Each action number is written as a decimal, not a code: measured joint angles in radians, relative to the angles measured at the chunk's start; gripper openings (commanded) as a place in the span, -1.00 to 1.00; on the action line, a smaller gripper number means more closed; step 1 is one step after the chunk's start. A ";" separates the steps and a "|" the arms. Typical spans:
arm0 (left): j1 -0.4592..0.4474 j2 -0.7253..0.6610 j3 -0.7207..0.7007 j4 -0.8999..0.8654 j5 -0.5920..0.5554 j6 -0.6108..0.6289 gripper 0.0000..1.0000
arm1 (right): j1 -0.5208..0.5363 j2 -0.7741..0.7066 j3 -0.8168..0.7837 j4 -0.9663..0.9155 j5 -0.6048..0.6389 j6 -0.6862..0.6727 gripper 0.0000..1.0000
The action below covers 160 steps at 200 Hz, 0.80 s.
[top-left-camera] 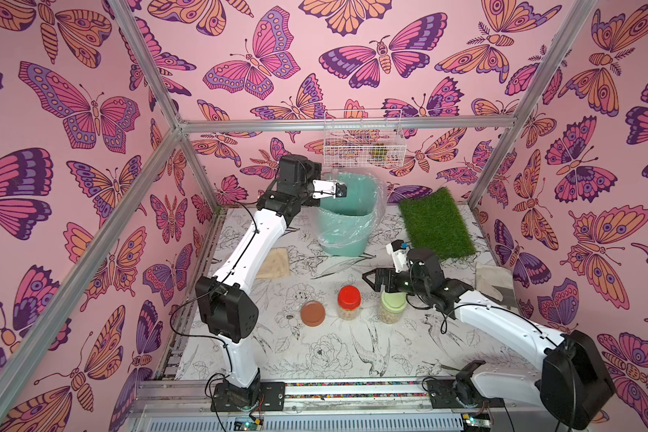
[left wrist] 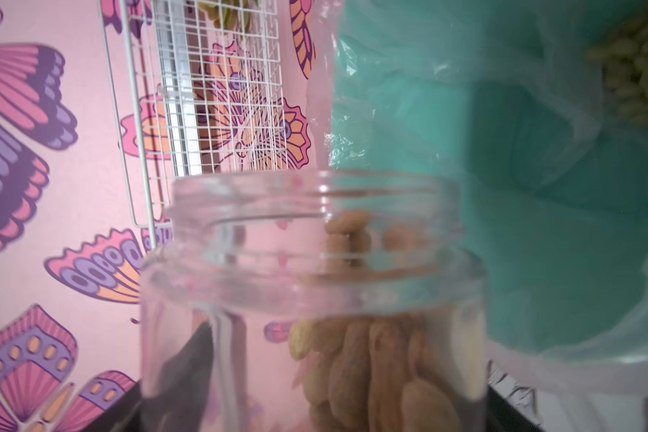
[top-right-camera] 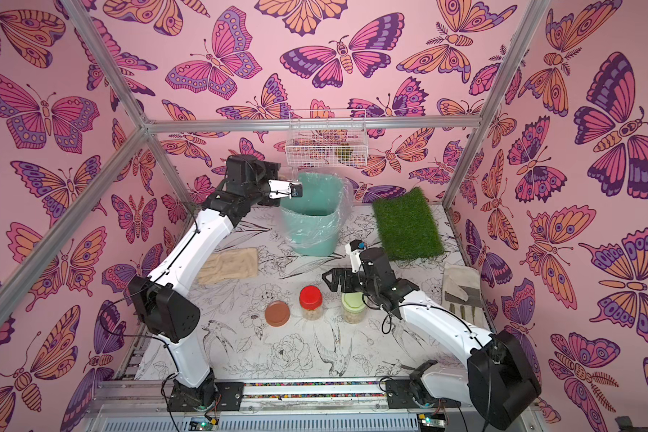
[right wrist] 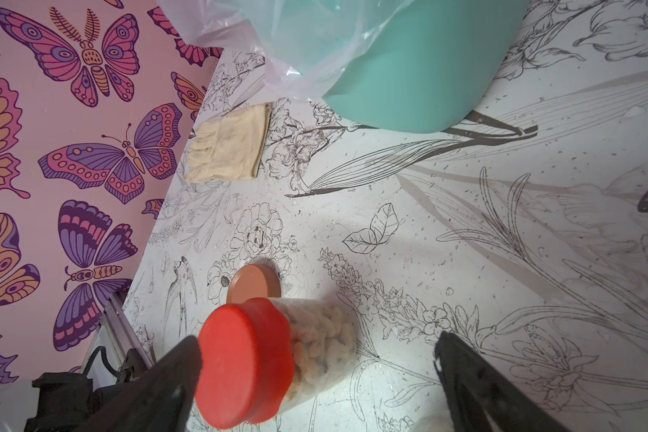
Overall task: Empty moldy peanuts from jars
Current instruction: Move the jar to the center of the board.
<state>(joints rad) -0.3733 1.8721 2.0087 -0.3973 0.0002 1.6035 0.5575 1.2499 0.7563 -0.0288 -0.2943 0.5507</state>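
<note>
I work inside a box of pink walls (top-left-camera: pixel 72 194) printed with big purple and orange butterflies, held by a bare aluminium frame (top-left-camera: pixel 262 125). A white wire basket (top-left-camera: pixel 363 144) hangs on the back bar, with something yellow-green in it that is too small to name. The bench (top-left-camera: pixel 352 348) wears a white sheet drawn with black flowers, leaves and birds, and my arms stand on a rail (top-left-camera: pixel 352 389) along its front edge.

At the back stands a mint-green bin (top-left-camera: pixel 347 228) with a clear liner (top-left-camera: pixel 376 202), and beside it a grass mat (top-left-camera: pixel 436 224). A beige glove (top-right-camera: pixel 229 265) lies flat near the left wall and a grey glove (top-left-camera: pixel 496 280) near the right wall.

My left hand (left wrist: pixel 337 396) is clamped around the open jar (left wrist: pixel 315 291), raised at the bin's rim. The jar is tipped, and its moldy peanuts (left wrist: pixel 371 359) lie along one wall as far as the neck. A blurred pale heap shows inside the liner.

My right hand (right wrist: pixel 318 342) is spread wide and empty, above the bench by the green-lidded jar (top-left-camera: pixel 391 306). The red-lidded jar (top-left-camera: pixel 348 305) stands upright just beside that one, full of nuts. The brown lid (top-left-camera: pixel 312 313) lies flat next to it.
</note>
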 measured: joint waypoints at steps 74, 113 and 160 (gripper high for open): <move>-0.018 0.056 0.063 0.046 0.078 0.410 -1.00 | 0.000 0.009 0.000 0.012 -0.016 0.000 0.98; -0.021 0.100 0.060 0.052 0.099 0.463 -1.00 | 0.000 0.011 0.000 0.014 -0.021 0.000 0.98; -0.020 0.104 0.040 0.061 0.101 0.480 -1.00 | 0.000 0.037 0.000 0.030 -0.027 0.000 0.98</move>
<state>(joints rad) -0.3935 1.9759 2.0483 -0.3363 0.1017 2.0838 0.5575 1.2865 0.7563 0.0010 -0.3210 0.5507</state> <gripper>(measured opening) 0.878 0.991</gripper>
